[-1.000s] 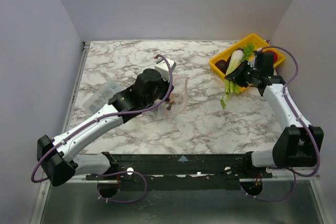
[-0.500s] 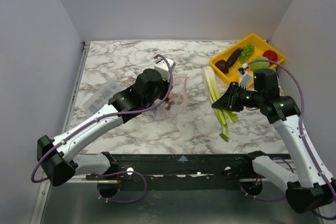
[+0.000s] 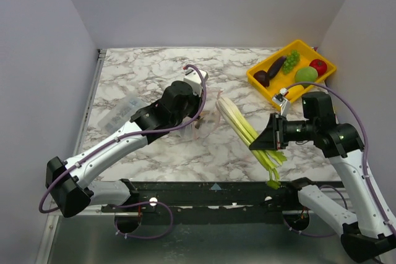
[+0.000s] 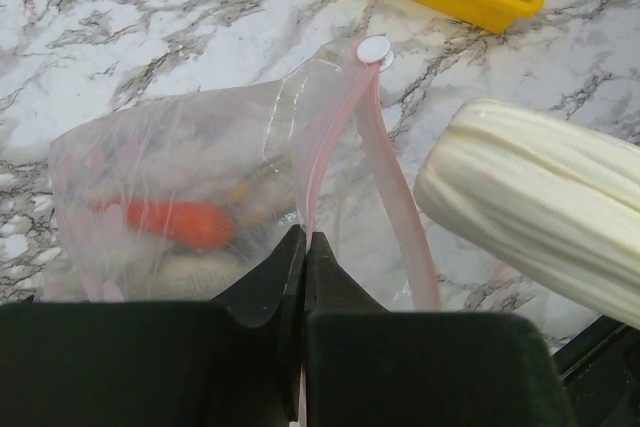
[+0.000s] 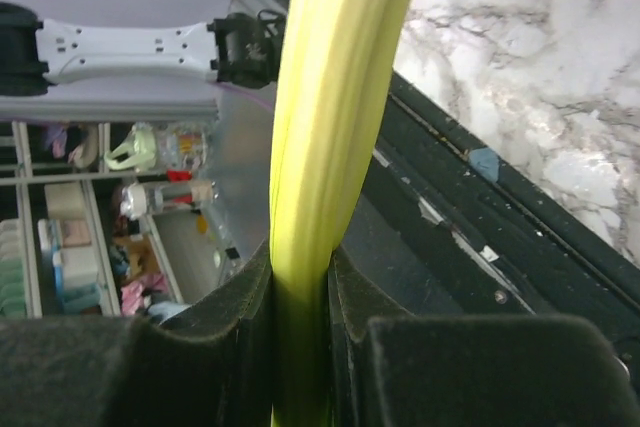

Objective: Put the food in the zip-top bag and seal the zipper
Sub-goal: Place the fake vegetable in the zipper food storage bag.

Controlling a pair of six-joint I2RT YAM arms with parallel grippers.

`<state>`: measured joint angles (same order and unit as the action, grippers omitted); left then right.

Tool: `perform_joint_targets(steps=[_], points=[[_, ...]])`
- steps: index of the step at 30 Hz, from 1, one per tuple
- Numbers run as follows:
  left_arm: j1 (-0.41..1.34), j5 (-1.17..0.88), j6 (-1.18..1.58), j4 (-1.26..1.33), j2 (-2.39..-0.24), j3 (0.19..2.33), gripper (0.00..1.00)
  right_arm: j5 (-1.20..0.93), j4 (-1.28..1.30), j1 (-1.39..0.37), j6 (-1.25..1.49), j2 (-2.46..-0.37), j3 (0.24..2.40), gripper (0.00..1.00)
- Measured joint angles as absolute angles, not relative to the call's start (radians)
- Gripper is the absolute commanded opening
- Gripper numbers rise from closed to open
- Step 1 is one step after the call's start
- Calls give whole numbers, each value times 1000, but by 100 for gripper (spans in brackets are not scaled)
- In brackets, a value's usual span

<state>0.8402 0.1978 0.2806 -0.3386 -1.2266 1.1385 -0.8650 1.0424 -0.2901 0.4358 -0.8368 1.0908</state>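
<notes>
We count one stalk [image 3: 238, 122], one bag [image 4: 180, 177].
Stalk diagonal, white end toward bag (mouth side); right gripper [image 5: 300, 277] clamps it, left gripper [image 4: 304, 242] clamps bag.

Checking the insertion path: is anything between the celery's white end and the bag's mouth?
Nothing visible does. The right tool holds the celery stalk, its white end beside the mouth of the zip-top bag, which the left tool pinches.

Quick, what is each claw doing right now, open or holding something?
Left gripper: closed, pinching the zip-top bag.
Right gripper: closed on the green leafy stalk.
</notes>
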Motion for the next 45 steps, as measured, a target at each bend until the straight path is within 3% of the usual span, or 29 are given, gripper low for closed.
perform_joint_targets(steps=[14,26,39,42,45], points=[[840,197,276,-338,-1231,1139,0,-928,1002,-380,448,-970,1098,0],[844,180,276,-338,-1227,1139,0,-808,712,-627,642,-1183,1099,0],[862,171,276,-330,-1195,1139,0,-654,400,-640,835,-1496,1214,4],[862,171,277,-330,-1195,1139,0,-609,358,-640,858,-1533,1237,7],[862,171,277,-330,-1194,1139,0,-570,317,-640,879,-1544,1237,26]])
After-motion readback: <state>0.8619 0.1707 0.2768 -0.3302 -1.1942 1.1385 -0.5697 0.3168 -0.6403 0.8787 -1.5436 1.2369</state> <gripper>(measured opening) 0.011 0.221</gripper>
